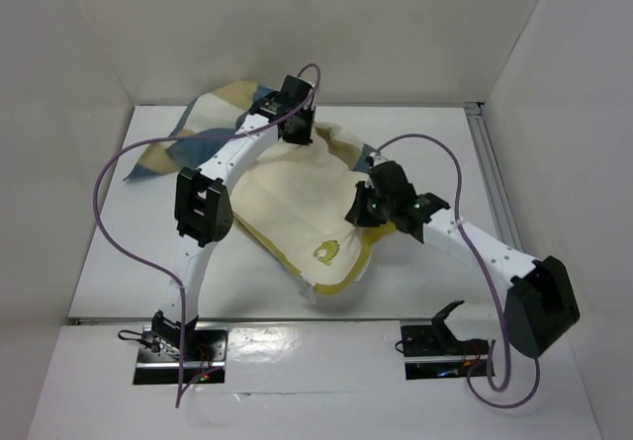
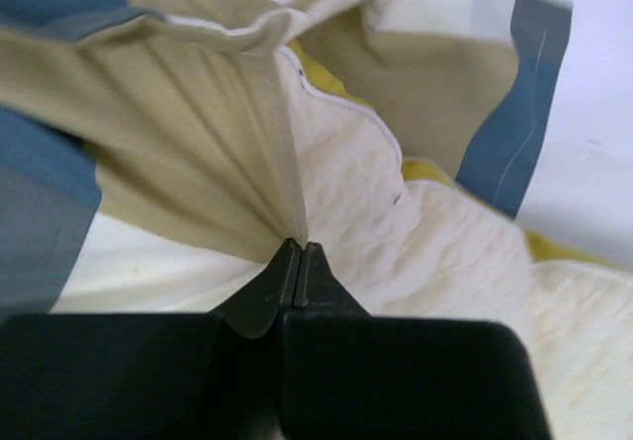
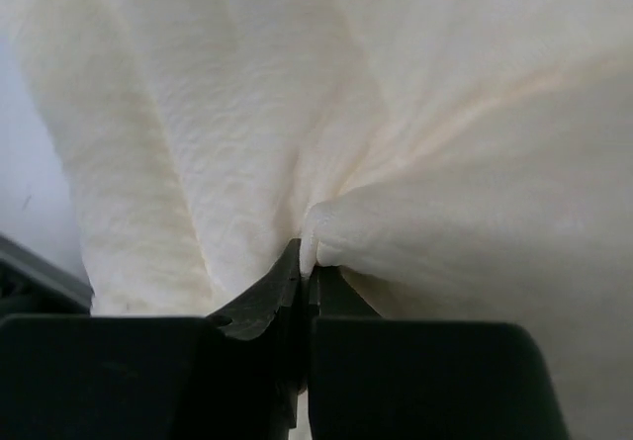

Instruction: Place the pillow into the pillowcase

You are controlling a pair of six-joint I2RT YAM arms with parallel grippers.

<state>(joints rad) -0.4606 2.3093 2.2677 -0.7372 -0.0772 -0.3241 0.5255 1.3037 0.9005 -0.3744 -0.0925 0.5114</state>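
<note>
The cream pillow (image 1: 297,208), edged in yellow piping and marked with a yellow logo, lies mid-table. Its far end sits under the mouth of the checked blue, tan and cream pillowcase (image 1: 213,114), which is bunched at the back left. My left gripper (image 1: 297,124) is over that far end. In the left wrist view the gripper (image 2: 300,247) is shut on a tan fold of the pillowcase (image 2: 198,143), with the pillow (image 2: 445,252) just beyond. My right gripper (image 1: 368,206) is at the pillow's right edge. There the gripper (image 3: 307,257) is shut on a pinch of cream pillow (image 3: 415,213) fabric.
White walls close in the table (image 1: 425,272) on the left, back and right. A metal rail (image 1: 492,178) runs along the right edge. Purple cables (image 1: 109,193) loop out from both arms. The arm bases stand at the near edge.
</note>
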